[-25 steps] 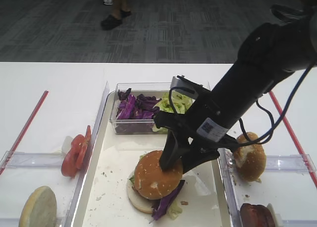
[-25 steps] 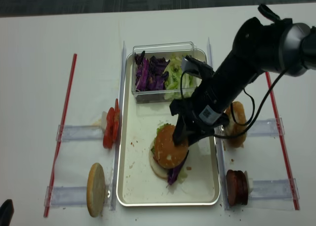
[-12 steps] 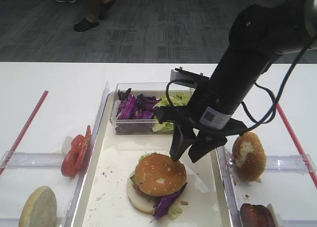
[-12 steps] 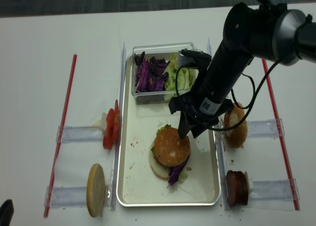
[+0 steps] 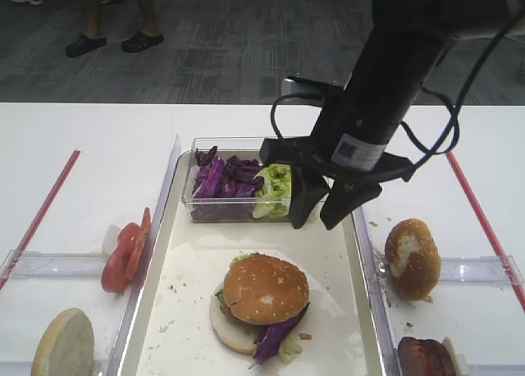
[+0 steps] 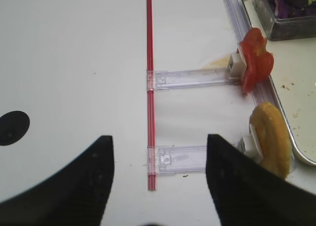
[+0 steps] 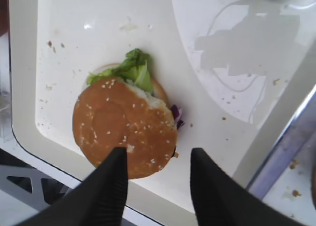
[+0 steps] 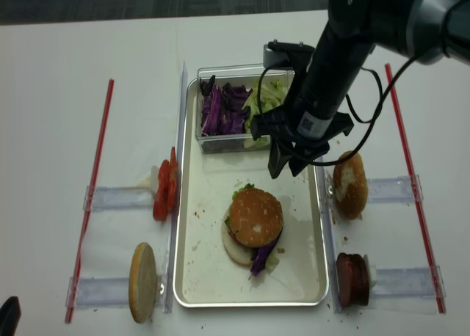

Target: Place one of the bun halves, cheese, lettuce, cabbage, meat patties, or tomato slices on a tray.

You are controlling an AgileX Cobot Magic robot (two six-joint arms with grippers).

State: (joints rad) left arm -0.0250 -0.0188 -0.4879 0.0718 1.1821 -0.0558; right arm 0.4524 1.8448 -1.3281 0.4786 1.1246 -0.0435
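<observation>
bun top [image 5: 266,289] sits on stacked burger at centre of tray [image 5: 190,265]. right gripper [image 5: 321,214] hangs above at its 1 o'clock, jaws apart, empty. left gripper [image 6: 158,186] jaws apart over table. clear box [image 5: 201,208] at 12, tomato slices [image 5: 125,255] at 9.

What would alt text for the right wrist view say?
Seen from above between the open right gripper fingers, a sesame-seeded top bun sits on a stacked burger on the cream tray, lettuce poking out behind and crumbs scattered around.
</observation>
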